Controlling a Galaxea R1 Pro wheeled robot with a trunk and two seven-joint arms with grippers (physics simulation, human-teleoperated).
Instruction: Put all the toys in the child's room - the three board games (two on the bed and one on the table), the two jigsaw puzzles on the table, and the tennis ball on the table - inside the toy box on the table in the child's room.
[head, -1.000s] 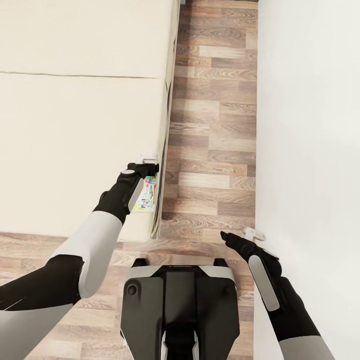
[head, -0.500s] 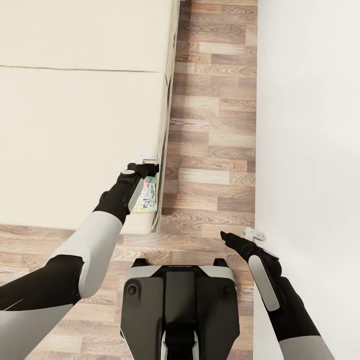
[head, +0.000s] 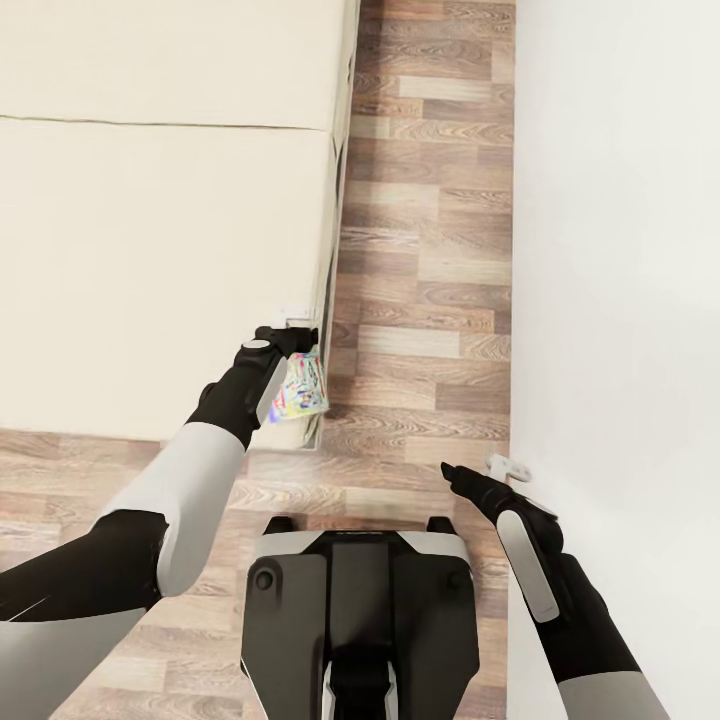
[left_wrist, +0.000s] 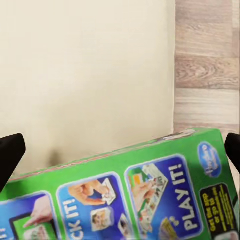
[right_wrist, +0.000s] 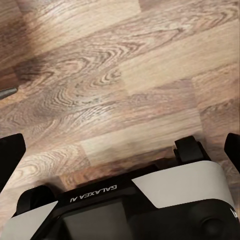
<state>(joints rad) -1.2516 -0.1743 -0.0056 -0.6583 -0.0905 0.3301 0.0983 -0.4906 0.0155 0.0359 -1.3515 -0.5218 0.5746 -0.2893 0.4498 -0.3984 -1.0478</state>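
Left gripper: we have it pinching a board game, a green-edged box hanging at the bed's corner.
Game, wrist view: its green printed side runs between our fingertips, mattress behind.
Change: the bed has slid upward in our head view, so our base is backing away; the game is still at the corner of the mattress.
Right gripper: spread, holding nothing, near the wall.
Meaning: we judge this game lifted off the bed, carry to the toy box still ahead.

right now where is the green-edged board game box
In the head view the flat green-edged board game box is held in the left end effector, at the corner of the beige bed beside the wooden floor.
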